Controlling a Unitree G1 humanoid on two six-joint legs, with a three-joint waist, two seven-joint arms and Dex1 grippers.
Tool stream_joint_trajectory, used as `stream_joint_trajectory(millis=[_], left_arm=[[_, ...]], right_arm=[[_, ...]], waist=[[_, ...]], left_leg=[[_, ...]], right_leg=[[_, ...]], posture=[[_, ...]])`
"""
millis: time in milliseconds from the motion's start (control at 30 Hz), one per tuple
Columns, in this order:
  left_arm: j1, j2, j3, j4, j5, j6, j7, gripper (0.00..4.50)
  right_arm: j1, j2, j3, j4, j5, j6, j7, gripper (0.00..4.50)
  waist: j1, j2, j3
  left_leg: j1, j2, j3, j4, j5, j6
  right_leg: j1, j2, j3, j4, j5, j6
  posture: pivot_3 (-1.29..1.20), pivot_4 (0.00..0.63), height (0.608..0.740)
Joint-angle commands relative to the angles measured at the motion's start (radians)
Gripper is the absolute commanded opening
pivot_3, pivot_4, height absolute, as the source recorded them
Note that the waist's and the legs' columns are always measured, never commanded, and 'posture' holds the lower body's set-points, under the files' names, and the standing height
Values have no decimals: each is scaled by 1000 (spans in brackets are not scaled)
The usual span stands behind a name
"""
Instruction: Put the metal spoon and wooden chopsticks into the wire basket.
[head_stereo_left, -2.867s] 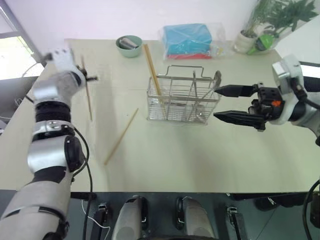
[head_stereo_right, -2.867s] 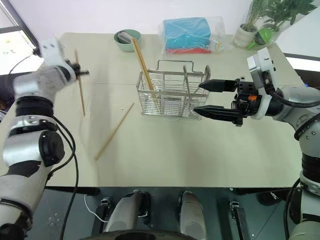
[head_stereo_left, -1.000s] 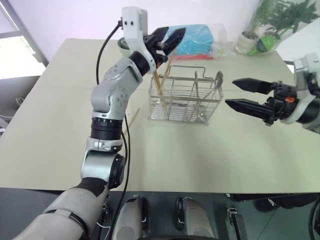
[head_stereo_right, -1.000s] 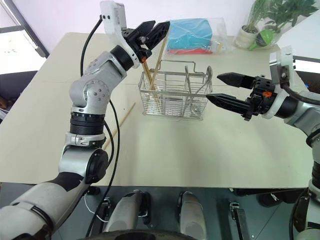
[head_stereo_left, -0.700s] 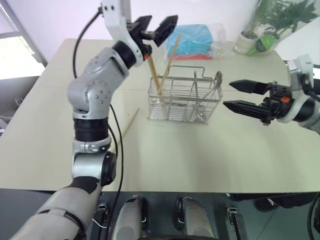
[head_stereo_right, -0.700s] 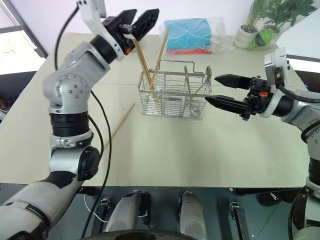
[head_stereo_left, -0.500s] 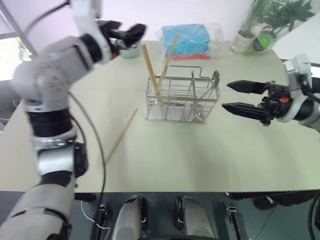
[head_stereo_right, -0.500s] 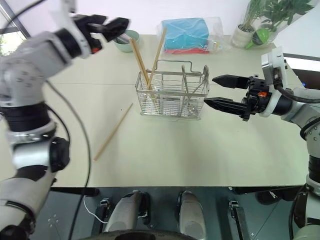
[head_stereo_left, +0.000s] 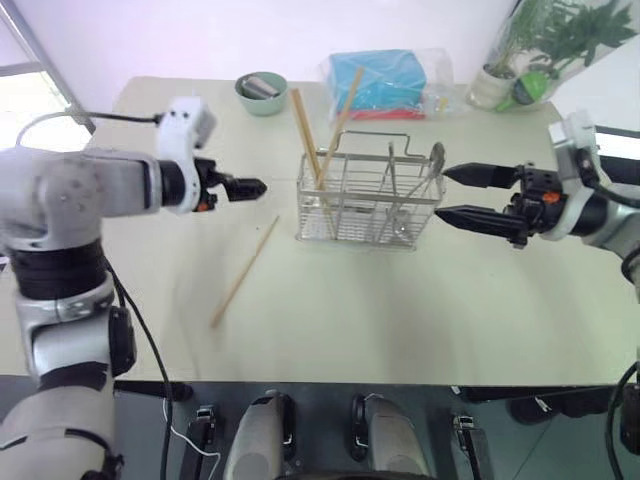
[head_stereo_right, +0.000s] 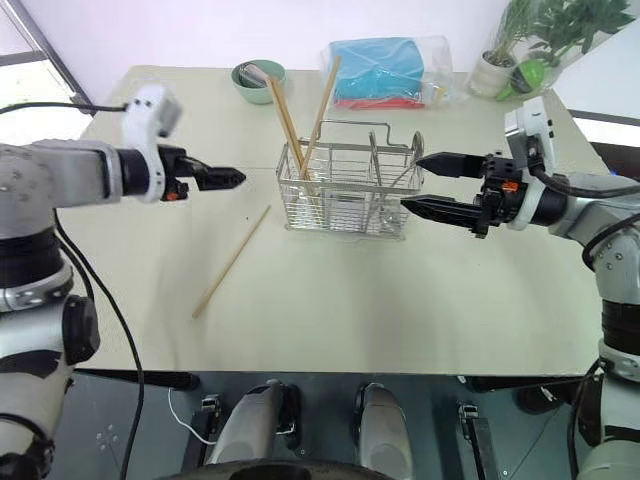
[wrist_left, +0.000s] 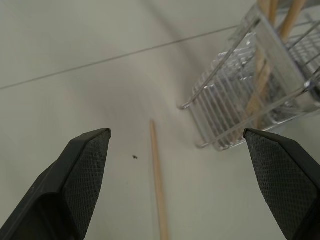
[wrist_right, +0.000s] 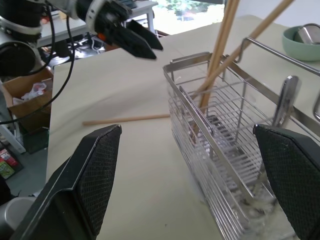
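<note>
The wire basket (head_stereo_left: 368, 200) stands mid-table. Three wooden chopsticks lean in its left end; the other chopstick (head_stereo_left: 245, 270) lies flat on the table to the basket's front left. The metal spoon (head_stereo_left: 434, 160) stands in the basket's right end. My left gripper (head_stereo_left: 250, 187) hovers open and empty left of the basket, above the lying chopstick (wrist_left: 157, 180). My right gripper (head_stereo_left: 450, 196) is open and level, its tips just right of the basket (wrist_right: 220, 130), with the spoon (wrist_right: 283, 105) ahead of it.
A green bowl (head_stereo_left: 260, 92) sits at the back left of the table. A bagged blue package (head_stereo_left: 385, 80) lies behind the basket, and a potted plant (head_stereo_left: 520, 60) stands at the far right corner. Bare table spreads in front of the basket.
My left arm held a chopstick, carried it over the basket and let it go there. It has since swung down and left, open. The right gripper has barely moved.
</note>
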Motion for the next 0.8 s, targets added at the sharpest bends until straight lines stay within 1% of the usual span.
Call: stream_joint_trajectory(millis=[33, 167, 233, 333, 400, 533, 667, 700, 733, 767, 800], left_arm=[[5, 1, -79, -22, 35, 0, -6, 4456], [16, -27, -173, 55, 101, -53, -17, 4456], [13, -50, -227, 102, 120, -95, -51, 4456], [-3, -83, -306, 218, 197, -184, -60, 4456], [-17, -98, -339, 300, 246, -232, -64, 4456], [-34, -128, -379, 410, 295, -291, -122, 4456], [-33, -152, -418, 462, 338, -336, -180, 4456], [-29, -159, -419, 462, 348, -353, -189, 4229], [-29, -165, -418, 458, 348, -359, -206, 3890], [-30, -169, -418, 453, 351, -360, -217, 3726], [-33, -173, -418, 451, 361, -365, -221, 3178]], right_arm=[[-8, -12, -28, -36, 8, -8, 7, 4349], [11, -19, -46, -63, 20, 4, 0, 4349], [18, -19, -58, -73, 24, 9, -9, 4349], [34, -18, -74, -91, 32, 17, -25, 4349], [50, -22, -86, -108, 37, 22, -30, 4349], [78, -27, -111, -133, 49, 32, -39, 4349], [99, -24, -122, -151, 51, 33, -46, 4349], [106, -23, -123, -155, 51, 32, -46, 4349], [112, -22, -125, -159, 52, 31, -45, 4349], [118, -21, -126, -161, 52, 31, -44, 4349], [122, -21, -126, -162, 51, 29, -43, 4349]], waist=[[0, 0, 0], [-1, 0, 0], [0, 0, 0], [0, 0, 0], [1, 0, 0], [-1, 0, 0], [2, 1, -1], [2, 1, -1], [4, 2, -1], [5, 2, -1], [6, 2, -1]], left_leg=[[0, 0, 0, 0, 0, 0], [0, 0, 0, 0, 0, 0], [0, 0, 0, 0, 0, 0], [0, 0, 0, 0, 0, 0], [0, 0, 0, 0, 0, 0], [-1, 0, 0, 0, 0, 0], [-1, 0, 1, 0, -1, 1], [-1, 0, 0, 0, -1, 2], [0, 0, 0, 0, -1, 3], [0, 0, 0, 0, -2, 4], [-1, 0, 0, 0, -2, 4]], right_leg=[[0, 0, 0, 0, 0, 0], [0, 0, 0, 0, 0, 0], [0, 0, 0, 0, 0, 0], [-1, 0, 0, 0, 0, 0], [-1, 0, 0, 0, 0, 0], [-2, 0, 0, 0, 0, 0], [-2, -1, 0, 0, 0, 0], [-1, -1, 0, 0, 0, 0], [-1, -1, 0, 0, 0, 0], [-1, -2, 0, 0, 0, 0], [-1, -2, 0, 0, 0, 0]], posture=[[0, 150, 715], [0, 150, 715], [0, 150, 715], [0, 150, 715], [0, 150, 715], [0, 150, 715], [0, 150, 715], [0, 150, 715], [0, 150, 715], [0, 150, 715], [0, 150, 715]])
